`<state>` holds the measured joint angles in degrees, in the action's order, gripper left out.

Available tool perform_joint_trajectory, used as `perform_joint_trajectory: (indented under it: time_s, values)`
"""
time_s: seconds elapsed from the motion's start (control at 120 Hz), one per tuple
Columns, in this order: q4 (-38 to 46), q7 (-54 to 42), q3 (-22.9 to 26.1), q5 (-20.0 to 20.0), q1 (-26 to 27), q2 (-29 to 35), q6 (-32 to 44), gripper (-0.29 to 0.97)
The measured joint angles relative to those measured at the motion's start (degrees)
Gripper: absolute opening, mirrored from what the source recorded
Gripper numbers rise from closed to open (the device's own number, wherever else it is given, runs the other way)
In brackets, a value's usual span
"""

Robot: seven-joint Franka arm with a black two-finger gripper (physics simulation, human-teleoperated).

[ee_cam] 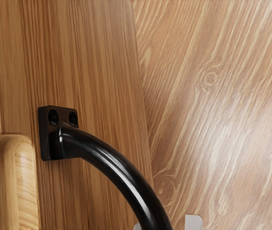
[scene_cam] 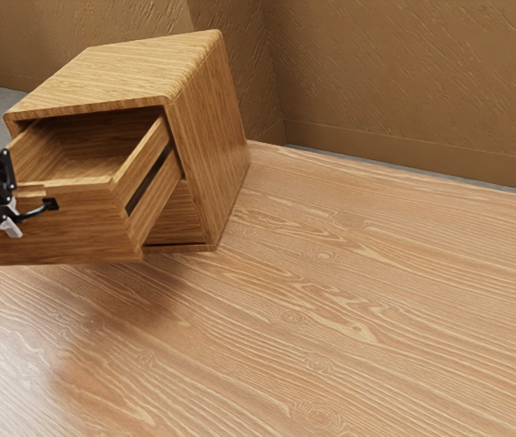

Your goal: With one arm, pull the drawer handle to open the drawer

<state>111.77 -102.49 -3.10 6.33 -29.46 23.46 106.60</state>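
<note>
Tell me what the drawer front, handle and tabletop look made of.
Drawer front: light wood or veneer, matte; straight grain lines run along it. Handle: black, glossy, likely painted metal or hard plastic; a bright highlight follows its curved bar, and its mount plate has two screw holes. Tabletop: also wood-look, wavy grain with knots, semi-gloss by its soft sheen.

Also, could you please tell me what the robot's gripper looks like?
The gripper is black and blocky, built of angular parts, with a small pale grey tab at its end. The wrist view catches two pale, square-cornered tabs of this kind, one on each side of the handle.
</note>
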Motion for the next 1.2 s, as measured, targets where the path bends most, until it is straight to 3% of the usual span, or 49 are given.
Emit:
perform_joint_trajectory:
  time_s: [1.2]
  values:
    - [0.1,0.2,-2.3,1.0,1.3,4.3,-3.4,0.16]
